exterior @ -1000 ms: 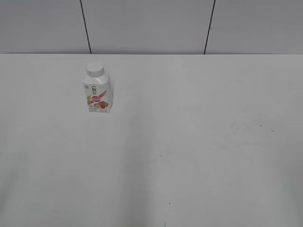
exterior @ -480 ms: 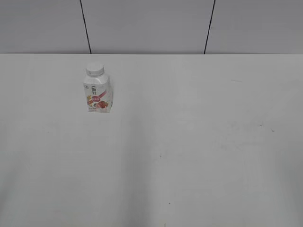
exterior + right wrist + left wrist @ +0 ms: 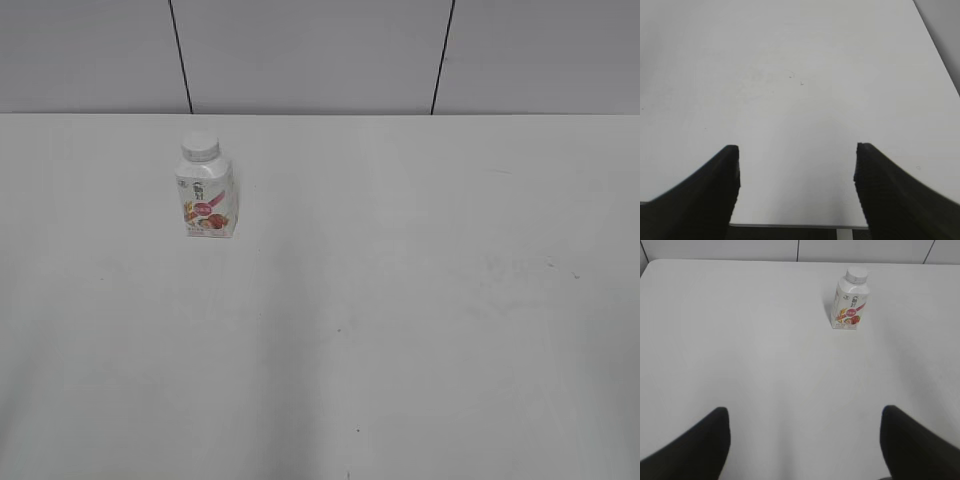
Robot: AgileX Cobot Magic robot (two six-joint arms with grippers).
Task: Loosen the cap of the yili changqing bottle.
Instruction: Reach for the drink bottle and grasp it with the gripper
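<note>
White table (image 3: 420,300), grey panelled wall (image 3: 310,55).

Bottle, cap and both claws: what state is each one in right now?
yili changqing bottle: upright on the table, untouched.
cap: seated on the neck; tightness cannot be told.
left claw: open, empty, well short of the bottle.
right claw: open, empty, over bare table near its edge.

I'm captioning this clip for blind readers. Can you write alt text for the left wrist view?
A small white bottle with a red-pink fruit label stands upright on a bare white table, its white cap on, toward the upper right. The left claw is open, its two dark fingers framing the bottom edge, far from the bottle.
</note>
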